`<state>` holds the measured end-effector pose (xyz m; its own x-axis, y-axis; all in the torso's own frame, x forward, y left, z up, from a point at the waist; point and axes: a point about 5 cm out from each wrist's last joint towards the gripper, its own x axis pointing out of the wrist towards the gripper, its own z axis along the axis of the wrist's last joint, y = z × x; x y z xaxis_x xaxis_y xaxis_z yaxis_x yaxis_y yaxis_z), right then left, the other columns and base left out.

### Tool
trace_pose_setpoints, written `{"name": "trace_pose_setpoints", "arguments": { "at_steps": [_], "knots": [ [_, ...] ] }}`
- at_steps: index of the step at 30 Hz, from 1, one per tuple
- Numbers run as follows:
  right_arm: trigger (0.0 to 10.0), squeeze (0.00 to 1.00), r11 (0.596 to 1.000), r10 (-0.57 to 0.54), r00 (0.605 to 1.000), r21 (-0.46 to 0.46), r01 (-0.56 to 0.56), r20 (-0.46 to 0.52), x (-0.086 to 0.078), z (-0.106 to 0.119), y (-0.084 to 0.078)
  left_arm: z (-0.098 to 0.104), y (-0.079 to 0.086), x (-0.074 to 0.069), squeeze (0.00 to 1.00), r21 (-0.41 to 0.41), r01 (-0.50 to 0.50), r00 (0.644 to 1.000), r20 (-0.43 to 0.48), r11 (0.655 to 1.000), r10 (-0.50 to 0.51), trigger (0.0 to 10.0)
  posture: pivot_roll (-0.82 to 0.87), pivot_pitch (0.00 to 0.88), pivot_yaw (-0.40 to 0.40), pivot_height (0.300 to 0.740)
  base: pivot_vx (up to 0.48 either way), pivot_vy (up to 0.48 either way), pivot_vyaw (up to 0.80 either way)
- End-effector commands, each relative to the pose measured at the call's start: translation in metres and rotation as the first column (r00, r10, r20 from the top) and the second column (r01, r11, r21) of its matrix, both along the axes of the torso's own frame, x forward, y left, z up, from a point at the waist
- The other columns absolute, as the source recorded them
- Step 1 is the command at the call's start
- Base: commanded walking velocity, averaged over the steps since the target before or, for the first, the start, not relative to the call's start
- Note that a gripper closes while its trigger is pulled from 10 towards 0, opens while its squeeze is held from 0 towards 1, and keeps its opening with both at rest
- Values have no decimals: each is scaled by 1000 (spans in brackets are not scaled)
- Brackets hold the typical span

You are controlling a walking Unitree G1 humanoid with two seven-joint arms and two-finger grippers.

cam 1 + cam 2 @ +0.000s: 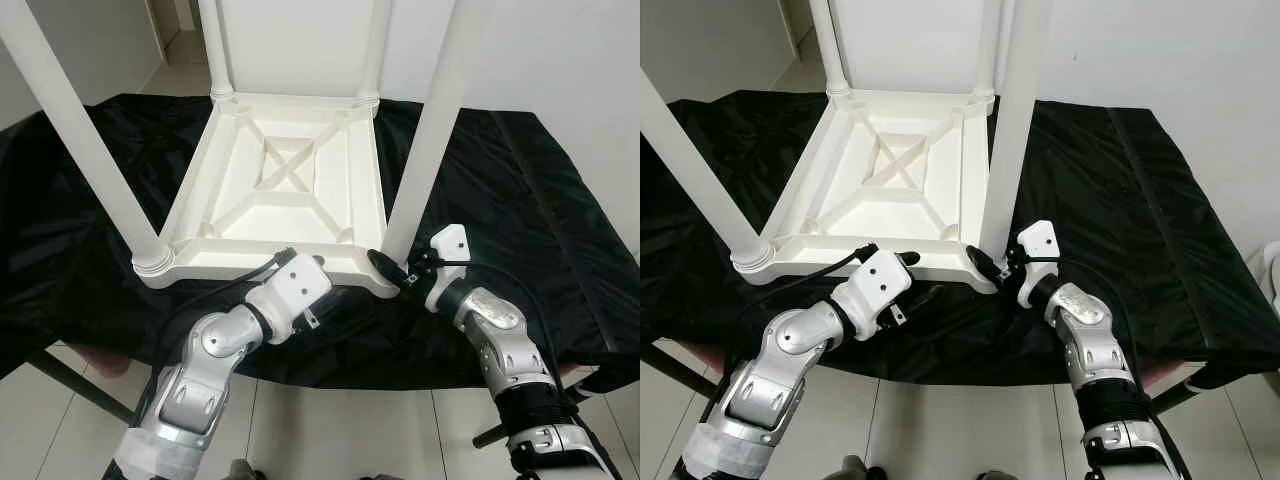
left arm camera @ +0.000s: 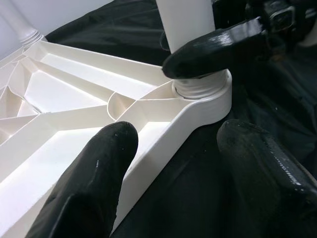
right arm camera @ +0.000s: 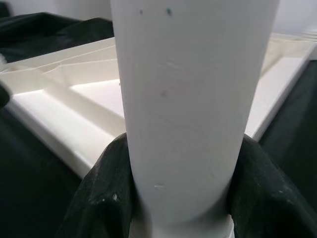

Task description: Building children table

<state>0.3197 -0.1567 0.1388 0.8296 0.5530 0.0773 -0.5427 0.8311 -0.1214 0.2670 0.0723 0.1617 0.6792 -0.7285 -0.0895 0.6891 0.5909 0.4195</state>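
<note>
All 4 legs stand in the upturned tabletop (image 1: 290,190), the right end effector (image 1: 393,268) clamping the near-right leg (image 1: 430,140), left end effector (image 2: 173,163) wide beside the rim, so it looks nearly built.

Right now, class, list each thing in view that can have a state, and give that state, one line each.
Table top: upside down on the black cloth, ribbed underside up.
Near right leg: upright in its corner socket, gripped near its base.
Other three legs: upright in their sockets.
Right gripper: shut on the near right leg.
Left gripper: open, at the table top's near edge.
</note>
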Motion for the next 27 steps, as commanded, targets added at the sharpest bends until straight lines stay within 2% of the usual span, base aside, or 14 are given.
{"name": "trace_pose_setpoints", "arguments": {
  "at_steps": [1, 4, 6, 7, 8, 10, 12, 13, 14, 19, 27],
  "knots": [
    [10000, 0, 995, -92, 995, 23, 93, -27, -2, -5, -2, 0, 1, 1, 0, -20, -46, 999, 19, 999, 46, 10000, -113, 50, -7, 740, 0, 0, 0],
    [10000, 0, 988, -149, 989, 42, 150, -25, -2, -4, -3, 0, 2, 3, 0, -22, -58, 998, 22, 998, 58, 10000, -113, 55, -13, 740, 0, 0, 0],
    [10000, 0, 966, -242, 969, 83, 245, -51, -6, -6, -1, -1, 3, 3, 0, -31, -74, 997, 16, 997, 74, 10000, -123, 64, -21, 740, 0, 0, 0],
    [10000, 0, 966, -242, 969, 83, 245, -51, -6, -6, -1, -1, 3, 3, 0, -31, -74, 997, 16, 997, 74, 10000, -123, 64, -21, 740, 0, 0, 0],
    [10000, 0, 952, -285, 956, 97, 290, -66, -9, -8, 1, -3, 3, 2, 0, -30, -75, 997, 13, 997, 75, 10000, -126, 75, -27, 740, 0, 0, 0],
    [10000, 0, 952, -285, 956, 97, 290, -66, -9, -8, 1, -3, 3, 2, 0, -30, -75, 997, 13, 997, 75, 10000, -126, 75, -27, 740, 0, 0, 0],
    [10000, 0, 920, -367, 927, 115, 374, -75, -15, -10, 9, -5, 1, 0, 0, -29, -72, 997, 7, 997, 72, 10000, -126, 64, -17, 740, 0, 0, 0],
    [10000, 0, 920, -367, 927, 115, 374, -75, -15, -10, 9, -5, 1, 0, 0, -29, -72, 997, 7, 997, 72, 10000, -126, 64, -17, 740, 0, 0, 0],
    [10000, 0, 905, -398, 913, 124, 406, -86, -16, -12, 16, -5, 1, 1, 0, -29, -69, 998, 10, 997, 69, 10000, -123, 54, -17, 740, 0, 0, 0],
    [10000, 0, 878, -454, 889, 144, 457, -58, -19, -7, 31, 3, 2, 8, 0, -31, -70, 997, 39, 997, 72, 10000, -125, 58, -12, 740, 0, 0, 0],
    [10000, 0, 843, -503, 862, 185, 504, -60, -18, 0, 33, 5, 1, 7, 0, -42, -77, 996, 44, 996, 79, 10000, -123, 64, -5, 740, 0, 0, 0]
  ]
}}
